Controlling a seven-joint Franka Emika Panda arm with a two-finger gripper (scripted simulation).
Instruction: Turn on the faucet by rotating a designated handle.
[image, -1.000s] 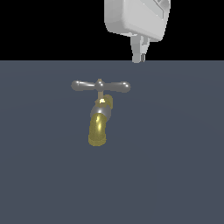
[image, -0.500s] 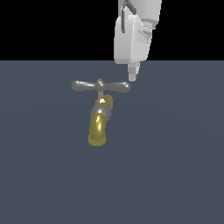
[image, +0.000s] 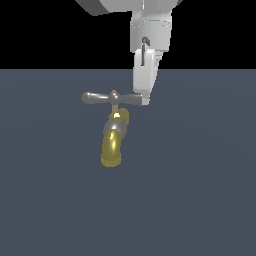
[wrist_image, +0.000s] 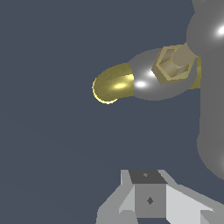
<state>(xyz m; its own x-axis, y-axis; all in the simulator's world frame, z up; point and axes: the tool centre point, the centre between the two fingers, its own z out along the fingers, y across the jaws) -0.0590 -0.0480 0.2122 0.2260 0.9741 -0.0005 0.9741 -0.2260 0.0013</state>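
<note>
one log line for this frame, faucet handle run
phase: approach | gripper: at handle end, exterior view's right | jaws: unclear | faucet: untouched

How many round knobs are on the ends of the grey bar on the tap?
2, though only one shows clearly. One rounded end sits at the handle's end toward the exterior view's left. The other end, toward that view's right, is hidden behind the gripper.

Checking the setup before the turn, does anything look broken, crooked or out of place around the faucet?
Nothing stands out. The faucet looks intact, its handle sits level, and the hand is at the handle's end on the exterior view's right.
</note>
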